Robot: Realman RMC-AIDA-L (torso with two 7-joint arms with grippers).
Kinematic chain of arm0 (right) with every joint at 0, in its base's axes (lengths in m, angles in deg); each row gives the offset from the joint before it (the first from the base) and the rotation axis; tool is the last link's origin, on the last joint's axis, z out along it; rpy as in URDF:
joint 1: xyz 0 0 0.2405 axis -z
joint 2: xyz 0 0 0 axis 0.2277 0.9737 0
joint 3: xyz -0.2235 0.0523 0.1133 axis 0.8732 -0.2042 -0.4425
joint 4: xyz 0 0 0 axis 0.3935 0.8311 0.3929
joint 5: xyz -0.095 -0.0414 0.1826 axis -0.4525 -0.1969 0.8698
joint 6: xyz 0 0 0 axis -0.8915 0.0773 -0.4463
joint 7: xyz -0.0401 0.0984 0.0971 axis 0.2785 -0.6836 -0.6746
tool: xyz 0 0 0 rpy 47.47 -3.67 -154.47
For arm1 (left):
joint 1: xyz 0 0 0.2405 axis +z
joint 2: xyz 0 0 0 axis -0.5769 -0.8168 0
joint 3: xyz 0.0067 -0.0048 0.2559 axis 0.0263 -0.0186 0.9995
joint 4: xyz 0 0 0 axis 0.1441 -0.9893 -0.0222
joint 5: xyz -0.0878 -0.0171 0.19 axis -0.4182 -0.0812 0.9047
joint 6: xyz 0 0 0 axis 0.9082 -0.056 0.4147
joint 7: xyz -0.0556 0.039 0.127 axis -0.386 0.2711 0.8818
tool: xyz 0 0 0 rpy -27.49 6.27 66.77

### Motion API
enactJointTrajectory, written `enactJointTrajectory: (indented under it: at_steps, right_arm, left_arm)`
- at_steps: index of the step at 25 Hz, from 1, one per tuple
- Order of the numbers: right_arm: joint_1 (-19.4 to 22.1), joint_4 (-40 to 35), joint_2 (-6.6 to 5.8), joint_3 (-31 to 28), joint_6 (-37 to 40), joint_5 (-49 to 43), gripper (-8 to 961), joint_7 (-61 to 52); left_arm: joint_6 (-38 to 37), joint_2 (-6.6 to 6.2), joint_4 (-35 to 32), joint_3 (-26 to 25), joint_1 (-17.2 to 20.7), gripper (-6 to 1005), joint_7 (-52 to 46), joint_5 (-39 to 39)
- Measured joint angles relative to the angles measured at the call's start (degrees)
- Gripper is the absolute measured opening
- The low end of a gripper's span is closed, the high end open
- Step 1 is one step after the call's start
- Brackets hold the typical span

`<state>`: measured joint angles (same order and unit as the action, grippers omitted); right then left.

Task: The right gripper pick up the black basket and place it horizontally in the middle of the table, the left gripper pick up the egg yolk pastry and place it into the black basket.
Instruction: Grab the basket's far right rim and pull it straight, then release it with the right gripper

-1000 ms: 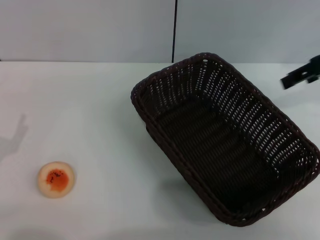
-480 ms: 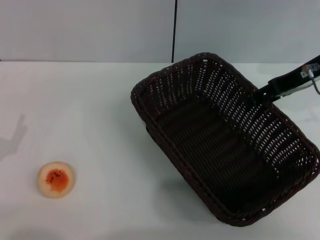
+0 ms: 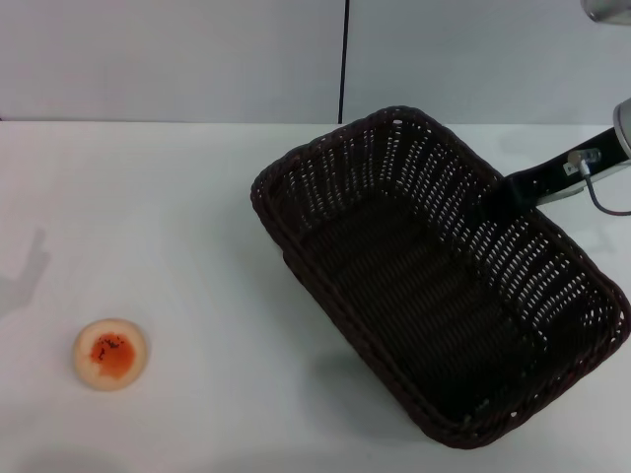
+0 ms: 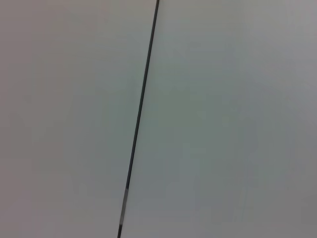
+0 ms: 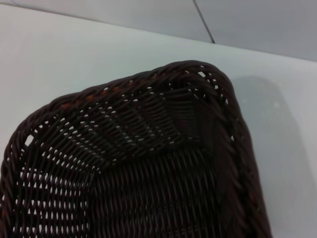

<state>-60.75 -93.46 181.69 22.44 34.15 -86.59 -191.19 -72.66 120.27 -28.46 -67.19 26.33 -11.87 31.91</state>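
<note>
Black basket point(image 3: 439, 281) sits slanted on the right side of your white table point(image 3: 187, 217). Your right gripper point(image 3: 498, 200) reaches in from the right and is at the basket's far long rim; you cannot tell how its jaws stand. The egg yolk pastry point(image 3: 110, 354) lies well apart, near the left front.

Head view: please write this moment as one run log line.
right gripper: at black basket far rim | egg yolk pastry: on table | left gripper: unseen
</note>
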Motion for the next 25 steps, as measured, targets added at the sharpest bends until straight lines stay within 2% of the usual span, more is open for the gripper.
enactJointTrajectory:
  at_steps: [6,12,22,25]
  right_arm:
    - [0.04,-2.49,-0.21,0.02,1.60,0.11,346,0.12]
    - [-1.26,-3.04,-1.08,0.15,2.45,0.10,176,2.72]
    - [-8.14,1.35,-1.84,0.34,3.63,-0.25,177,18.21]
    - [-9.86,2.08,-1.25,1.37,3.02,-0.04,177,23.09]
  left_arm:
    - [0.08,-0.12,0.00,-0.02,0.08,812,-0.06,0.00]
    - [0.52,-0.14,0.00,-0.11,0.20,811,-0.13,-0.13]
    - [0.20,-0.15,0.00,0.05,0.98,811,0.00,-0.02]
    - [0.14,-0.01,0.35,0.13,1.77,811,0.23,0.00]
